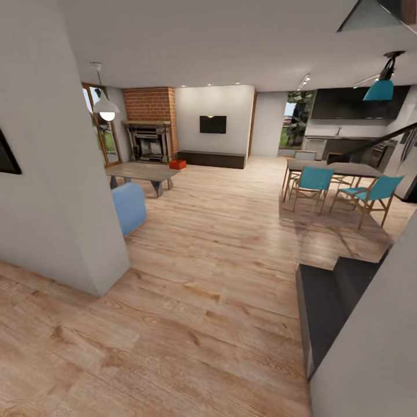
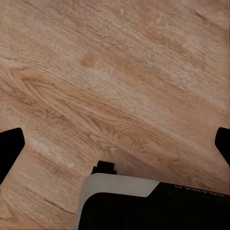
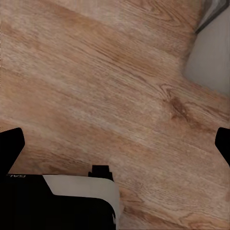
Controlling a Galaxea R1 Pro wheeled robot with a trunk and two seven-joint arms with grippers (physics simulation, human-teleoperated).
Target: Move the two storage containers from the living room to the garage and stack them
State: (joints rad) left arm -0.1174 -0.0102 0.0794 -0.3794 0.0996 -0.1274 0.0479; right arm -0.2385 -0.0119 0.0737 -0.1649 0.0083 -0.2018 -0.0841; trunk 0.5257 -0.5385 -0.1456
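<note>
Storage containers (image 1: 178, 164): orange-red, on the living room plank floor (image 1: 220, 278) by the brick chimney (image 1: 152, 104), far off. Not yet reached; fetching, carrying and stacking remain. Left end effector (image 2: 115, 146) and right end effector (image 3: 115, 146) spread wide, holding nothing.

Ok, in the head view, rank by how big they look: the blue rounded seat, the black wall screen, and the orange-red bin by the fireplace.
1. Blue rounded seat, though it's nearest the camera.
2. Black wall screen.
3. Orange-red bin, far off.
</note>
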